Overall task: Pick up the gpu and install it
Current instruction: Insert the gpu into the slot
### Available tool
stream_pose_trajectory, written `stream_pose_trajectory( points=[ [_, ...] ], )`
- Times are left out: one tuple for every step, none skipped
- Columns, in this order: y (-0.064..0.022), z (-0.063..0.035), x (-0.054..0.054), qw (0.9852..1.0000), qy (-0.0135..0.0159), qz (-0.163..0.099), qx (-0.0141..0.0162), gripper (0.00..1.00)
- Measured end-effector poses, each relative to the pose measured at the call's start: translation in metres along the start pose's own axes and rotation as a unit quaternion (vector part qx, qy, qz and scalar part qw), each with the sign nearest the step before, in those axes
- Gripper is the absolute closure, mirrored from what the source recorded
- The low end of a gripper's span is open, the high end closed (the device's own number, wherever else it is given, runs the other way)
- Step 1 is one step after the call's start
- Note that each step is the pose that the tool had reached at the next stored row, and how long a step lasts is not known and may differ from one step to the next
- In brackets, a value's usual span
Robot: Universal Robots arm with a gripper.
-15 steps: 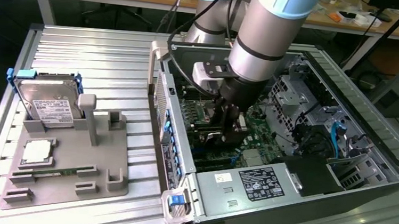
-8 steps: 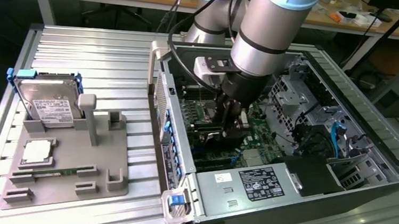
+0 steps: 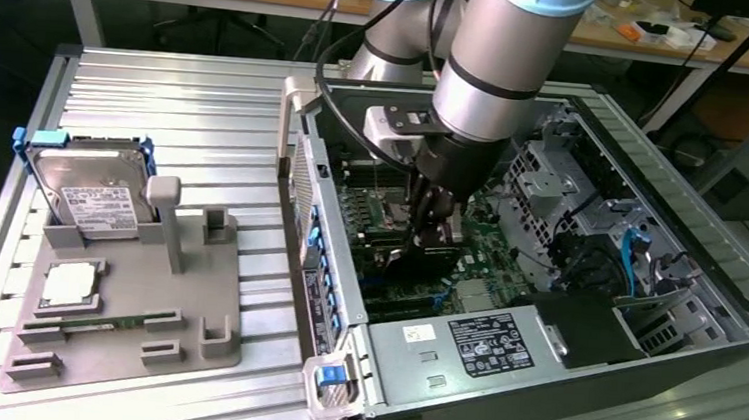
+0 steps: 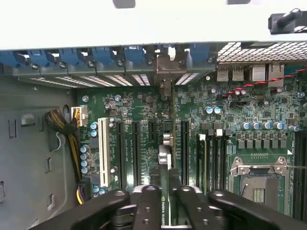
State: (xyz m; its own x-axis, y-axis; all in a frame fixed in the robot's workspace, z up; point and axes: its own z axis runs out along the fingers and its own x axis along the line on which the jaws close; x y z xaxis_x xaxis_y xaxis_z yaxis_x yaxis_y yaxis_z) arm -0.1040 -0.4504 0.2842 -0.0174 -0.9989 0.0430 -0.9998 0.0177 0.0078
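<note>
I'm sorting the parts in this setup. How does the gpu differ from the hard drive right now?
The gpu stands on edge inside the computer case, over the motherboard slots; the hard drive leans in the grey holder outside it. The gripper is shut on the gpu; nothing touches the hard drive. The gpu is dark and thin; the hard drive is silvery, in a blue frame.

A thick silver-grey tubular robot arm (image 3: 500, 69) with pale blue joint caps and a black band narrows to a black wrist; a black cable runs alongside it. The black matte gripper (image 4: 164, 199) has fingers studded with small round screws.
</note>
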Motion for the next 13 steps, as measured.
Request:
stream_pose_trajectory(
  points=[
    [0.0000,0.0000,-0.0001,1.0000,0.0008,0.000,0.0000,0.86],
    [0.0000,-0.0001,-0.0002,1.0000,0.0019,0.000,0.0000,0.86],
    [0.0000,-0.0001,-0.0002,1.0000,0.0028,0.000,0.0000,0.89],
    [0.0000,-0.0001,-0.0003,1.0000,0.0037,0.000,0.0001,0.89],
    [0.0000,-0.0001,-0.0004,1.0000,0.0046,0.000,0.0001,0.89],
    [0.0000,-0.0001,-0.0005,1.0000,0.0056,0.000,0.0001,0.89],
    [0.0000,-0.0002,-0.0006,1.0000,0.0066,0.000,0.0001,0.89],
    [0.0000,-0.0002,-0.0007,1.0000,0.0080,0.000,0.0001,0.89],
    [0.0000,-0.0002,-0.0008,1.0000,0.0090,0.000,0.0001,0.89],
    [0.0000,-0.0003,-0.0008,1.0000,0.0099,0.000,0.0001,0.89],
    [0.0000,-0.0003,-0.0009,0.9999,0.0108,0.000,0.0002,0.89],
    [0.0000,-0.0003,-0.0010,0.9999,0.0117,0.000,0.0002,0.89],
    [0.0000,-0.0003,-0.0011,0.9999,0.0128,0.000,0.0002,0.89]
  ],
)
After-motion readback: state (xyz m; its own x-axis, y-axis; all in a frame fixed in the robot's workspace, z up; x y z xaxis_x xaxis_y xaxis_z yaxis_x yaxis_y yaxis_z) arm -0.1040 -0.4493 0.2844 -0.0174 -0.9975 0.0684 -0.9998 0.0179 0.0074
